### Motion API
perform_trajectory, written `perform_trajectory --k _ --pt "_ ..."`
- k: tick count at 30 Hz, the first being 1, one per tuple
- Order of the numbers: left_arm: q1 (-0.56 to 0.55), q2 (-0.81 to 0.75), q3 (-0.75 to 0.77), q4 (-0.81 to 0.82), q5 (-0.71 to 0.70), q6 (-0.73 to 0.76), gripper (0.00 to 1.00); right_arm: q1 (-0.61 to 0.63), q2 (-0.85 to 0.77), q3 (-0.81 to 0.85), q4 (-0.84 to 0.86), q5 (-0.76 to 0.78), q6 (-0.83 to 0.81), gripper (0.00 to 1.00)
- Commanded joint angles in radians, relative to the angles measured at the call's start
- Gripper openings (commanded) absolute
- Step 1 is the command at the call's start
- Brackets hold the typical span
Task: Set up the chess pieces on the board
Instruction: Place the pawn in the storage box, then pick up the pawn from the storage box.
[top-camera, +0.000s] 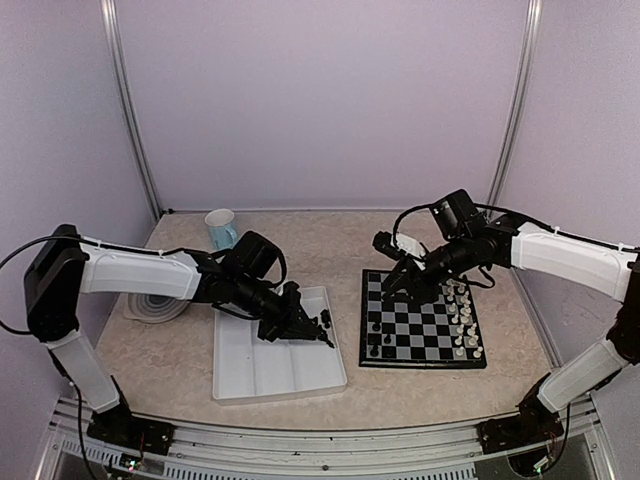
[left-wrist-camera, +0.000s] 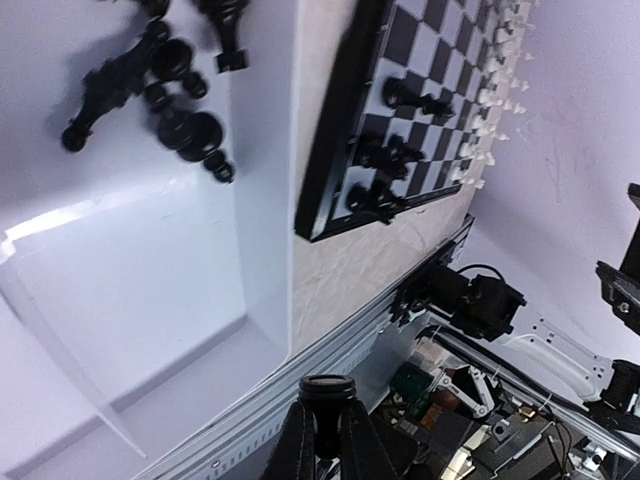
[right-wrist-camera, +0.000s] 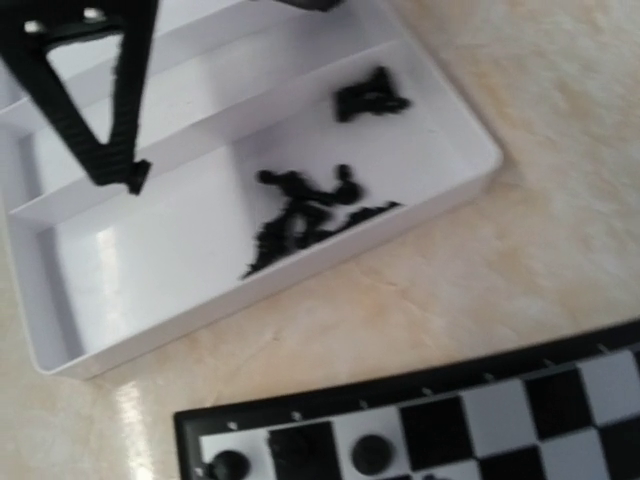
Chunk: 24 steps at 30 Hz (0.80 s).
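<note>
The chess pieces (left-wrist-camera: 165, 90) still in the white tray (left-wrist-camera: 130, 290) form 2 clusters in the compartment nearest the board (top-camera: 420, 325), just beyond the tips of the left claw (left-wrist-camera: 325, 425). They lie on their sides, long axes pointing in mixed directions. Several more black pieces stand upright on the board's tray-side squares, near the right claw (top-camera: 393, 290).

Left claw: closed. A small round black item (left-wrist-camera: 327, 385) sits at its tips, identity unclear.

Right claw: part open, holding nothing.

White pieces (top-camera: 462, 318) line the board edge on the side of the right claw away from the tray.
</note>
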Motion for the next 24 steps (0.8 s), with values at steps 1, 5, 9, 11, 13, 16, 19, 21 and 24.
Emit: perform_trajectory --k 1,5,9,11,13,16,19,21,24 --pt "0.022 0.045 0.035 -0.233 0.057 0.125 0.04 0.052 0.028 0.011 -0.01 0.014 -0.031 0.43" --pt "0.016 0.125 0.077 -0.317 0.073 0.23 0.16 0.109 0.053 0.016 -0.02 0.052 -0.05 0.43" --pt "0.017 0.175 0.122 -0.356 0.062 0.302 0.29 0.136 0.071 0.028 -0.024 0.068 -0.057 0.43" --pt "0.019 0.197 0.17 -0.401 0.022 0.349 0.32 0.14 0.08 0.036 -0.027 0.064 -0.054 0.43" --pt "0.02 0.203 0.211 -0.417 -0.011 0.382 0.32 0.142 0.088 0.041 -0.028 0.061 -0.055 0.43" --pt "0.015 0.17 0.255 -0.397 -0.086 0.435 0.34 0.147 0.096 0.038 -0.028 0.064 -0.066 0.42" --pt "0.003 0.105 0.283 -0.366 -0.191 0.501 0.36 0.175 0.105 0.03 -0.027 0.095 -0.115 0.42" --pt "-0.006 0.05 0.275 -0.341 -0.301 0.538 0.37 0.214 0.118 0.03 -0.026 0.121 -0.176 0.4" --pt "-0.01 -0.068 0.224 -0.279 -0.498 0.573 0.41 0.294 0.157 0.056 -0.032 0.152 -0.276 0.38"
